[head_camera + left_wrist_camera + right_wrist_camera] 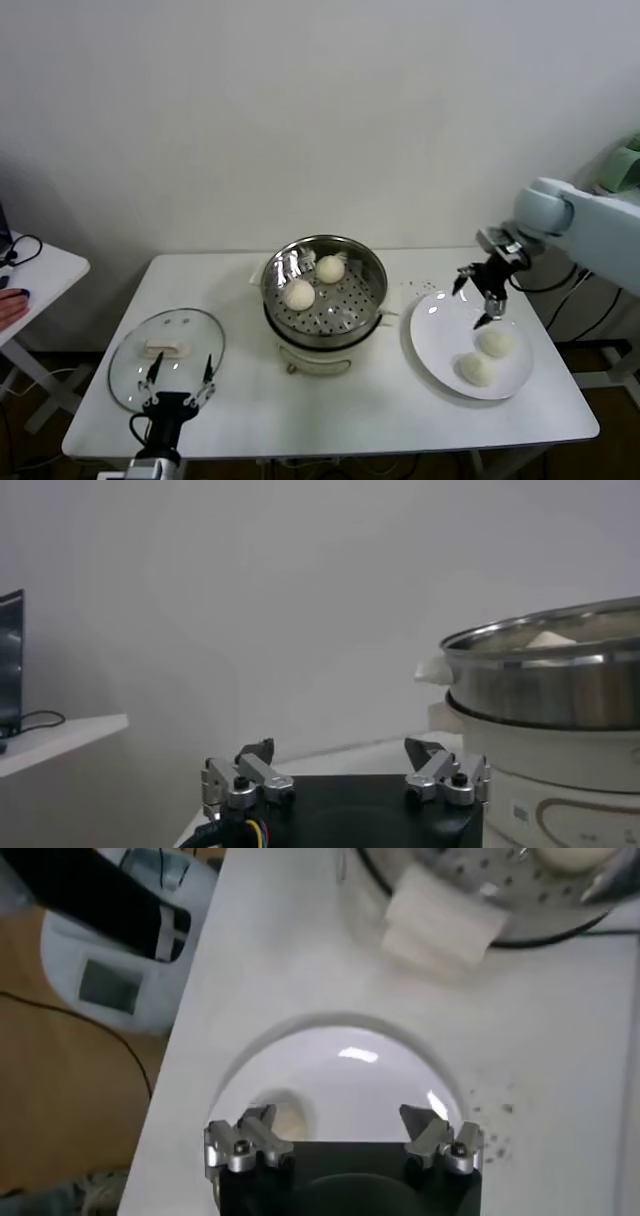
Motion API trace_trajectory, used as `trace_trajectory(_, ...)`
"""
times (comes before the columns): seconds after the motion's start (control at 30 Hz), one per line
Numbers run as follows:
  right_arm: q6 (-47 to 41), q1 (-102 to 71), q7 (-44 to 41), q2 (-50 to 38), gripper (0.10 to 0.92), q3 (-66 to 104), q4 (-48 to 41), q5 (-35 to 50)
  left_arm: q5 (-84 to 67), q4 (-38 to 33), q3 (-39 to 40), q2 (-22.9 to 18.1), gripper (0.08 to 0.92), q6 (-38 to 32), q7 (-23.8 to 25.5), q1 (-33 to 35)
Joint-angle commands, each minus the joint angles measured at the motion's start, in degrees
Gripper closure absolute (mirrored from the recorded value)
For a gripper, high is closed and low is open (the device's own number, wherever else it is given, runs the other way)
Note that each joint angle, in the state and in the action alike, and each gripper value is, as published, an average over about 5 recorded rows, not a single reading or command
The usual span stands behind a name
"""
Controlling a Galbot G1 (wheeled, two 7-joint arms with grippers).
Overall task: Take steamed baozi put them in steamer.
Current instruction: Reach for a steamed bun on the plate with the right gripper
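From the head view I see the steamer (pixel 324 290) sitting near the middle of the white surface (pixel 380 410), its shiny perforated basket resting on a white pot base. Two steamed baozi are already inside it: one (pixel 299 294) toward the left side of the basket and another (pixel 331 268) just behind it, toward the far rim. The other two baozi lie on a white plate (pixel 438 325) to the right of the steamer, one (pixel 495 342) nearer the back and one (pixel 476 369) just in front of it, close together.

My right hand (pixel 478 298) hovers above the far part of the plate, pointing down, with its fingers spread apart and nothing between them. It is just behind the rear baozi on the plate and does not touch it. In the right wrist view the hand (pixel 343 1129) looks down onto the bare plate (pixel 345 1073), and one baozi (pixel 288 1116) peeks out just beside one finger; the steamer's handle (pixel 440 923) and part of the basket show farther off.

My left hand (pixel 180 385) is parked well above the front left of the surface, over the near edge of a glass lid (pixel 167 355) lying flat there. Its fingers are also apart and empty. In the left wrist view that hand (pixel 343 763) sits above the surface, with the steamer (pixel 550 685) well off to one side.
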Motion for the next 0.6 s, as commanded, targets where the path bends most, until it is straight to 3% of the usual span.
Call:
trace_trajectory(0.03,1.6,-15.6,1.4,-3.6,0.203,9.6,-1.9,-9.8,-0.1,-0.1,0.2,-0.3,0.177,0.6,-0.3,0.1)
trace_trajectory(0.6,2.5,-22.0,3.6,0.8,0.203,13.4,-5.7,-12.1,-1.9,0.7,0.0,-0.1,0.177,1.1,-0.3,0.6)
